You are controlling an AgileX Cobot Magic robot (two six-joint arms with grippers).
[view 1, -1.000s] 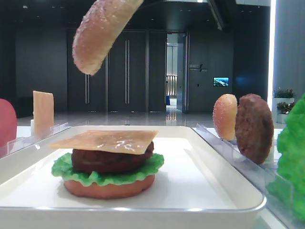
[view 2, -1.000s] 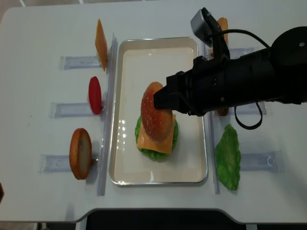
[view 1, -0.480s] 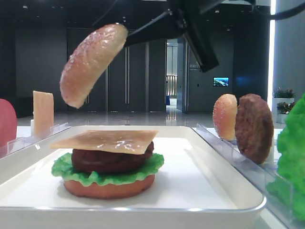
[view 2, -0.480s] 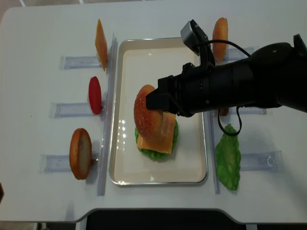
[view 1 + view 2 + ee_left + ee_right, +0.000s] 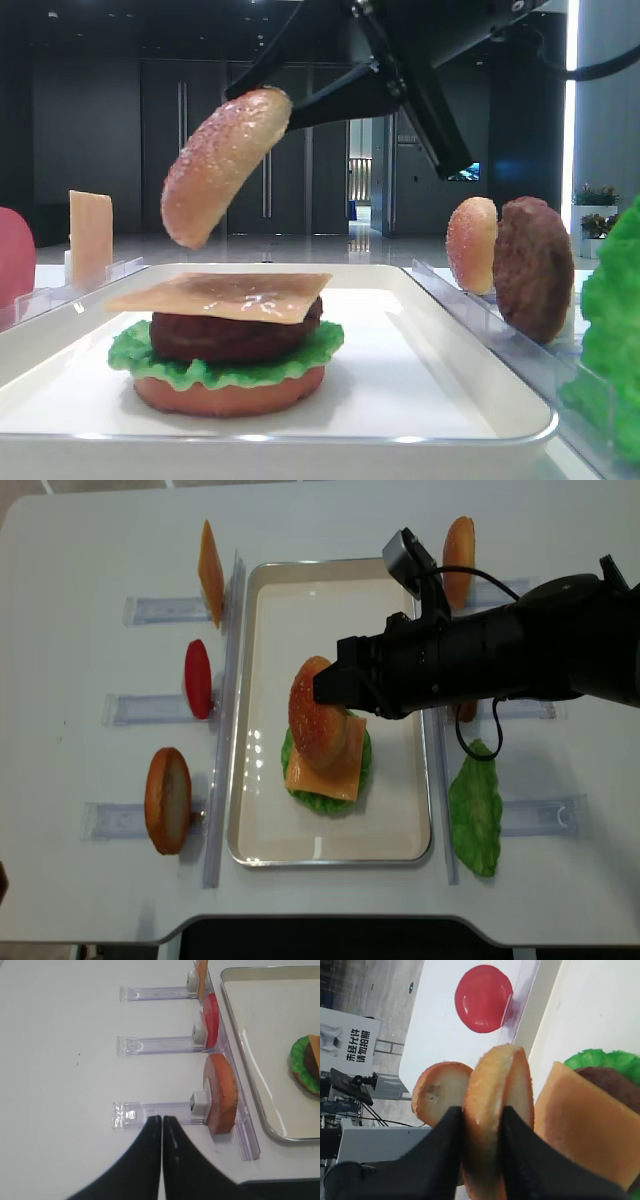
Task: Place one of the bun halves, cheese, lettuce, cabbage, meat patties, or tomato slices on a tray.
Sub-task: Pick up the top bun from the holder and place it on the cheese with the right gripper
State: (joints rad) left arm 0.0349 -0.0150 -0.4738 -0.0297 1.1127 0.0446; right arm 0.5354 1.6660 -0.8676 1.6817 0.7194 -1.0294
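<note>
My right gripper is shut on a domed, speckled golden-brown bun half, pinched edge-on and held tilted. The bun half hangs a little above a stack on the white tray, not touching it. That stack has a square of cheese on top, then a meat patty, ruffled lettuce and a flat bun base. Left of the tray, my left gripper is shut and empty, over the table beside a clear holder with a bun piece.
Clear holders line both sides of the tray. On the left stand a cheese slice, a tomato slice and a bun piece. On the right are another bun half, a meat patty and a lettuce leaf.
The right gripper has brought the bun half down from high above the tray to just over the cheese, swinging left then slightly back right. The left gripper has not moved.
</note>
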